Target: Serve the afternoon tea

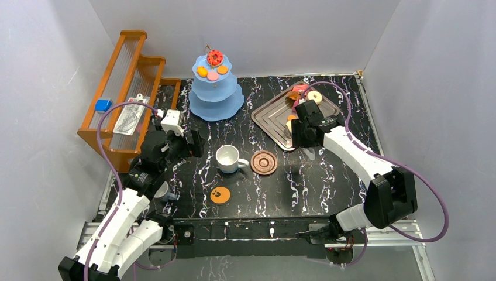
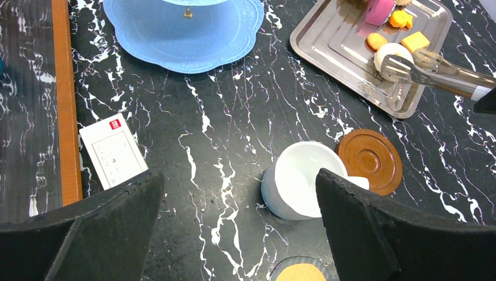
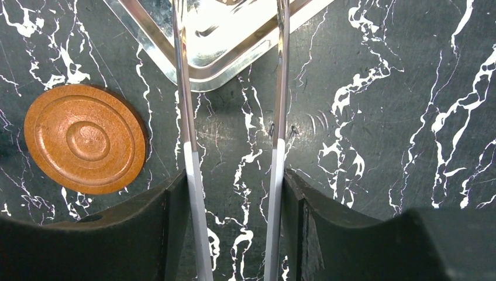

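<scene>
The light-blue three-tier stand point(image 1: 215, 96) stands at the back and carries a red pastry point(image 1: 214, 57) and orange and pink ones. The white mug point(image 1: 227, 158) stands beside the brown saucer point(image 1: 264, 162), not on it. The orange paw-print coaster point(image 1: 220, 195) lies nearer; the small grey cup point(image 1: 162, 191) is half hidden by my left arm. My left gripper point(image 2: 240, 228) is open and empty, above the table left of the mug point(image 2: 301, 178). My right gripper point(image 3: 234, 222) is part open around metal tongs point(image 3: 187, 117). Their tips point(image 2: 409, 64) are at a white round pastry point(image 2: 391, 55) on the silver tray point(image 2: 345, 52).
The orange wooden rack point(image 1: 126, 88) stands at the far left, with a white card point(image 2: 113, 151) beside it. More pastries, pink point(image 2: 379, 9), orange point(image 2: 376, 41) and yellow point(image 2: 416, 42), lie on the tray. A white donut point(image 1: 314, 96) lies at the tray's far side.
</scene>
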Robot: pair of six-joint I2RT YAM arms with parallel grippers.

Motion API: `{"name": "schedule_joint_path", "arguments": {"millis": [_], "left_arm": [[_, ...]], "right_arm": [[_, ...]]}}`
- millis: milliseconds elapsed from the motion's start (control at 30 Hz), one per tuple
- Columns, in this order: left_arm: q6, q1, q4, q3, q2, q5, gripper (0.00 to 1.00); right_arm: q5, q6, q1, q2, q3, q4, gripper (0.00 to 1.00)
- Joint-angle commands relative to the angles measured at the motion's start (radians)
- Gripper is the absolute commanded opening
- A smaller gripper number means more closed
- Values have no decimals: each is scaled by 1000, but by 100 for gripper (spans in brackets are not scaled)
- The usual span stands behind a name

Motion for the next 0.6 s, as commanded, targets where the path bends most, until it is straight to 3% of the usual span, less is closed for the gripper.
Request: {"name": "schedule_joint_path", "arguments": {"millis": [0, 567], "left_arm": [[13, -5, 24, -3, -5, 3, 98], [15, -5, 21, -5, -15, -3, 98]], "right_arm": [[26, -7, -7, -2, 0, 66, 63], [10, -8, -13, 34, -5, 98, 62]]}}
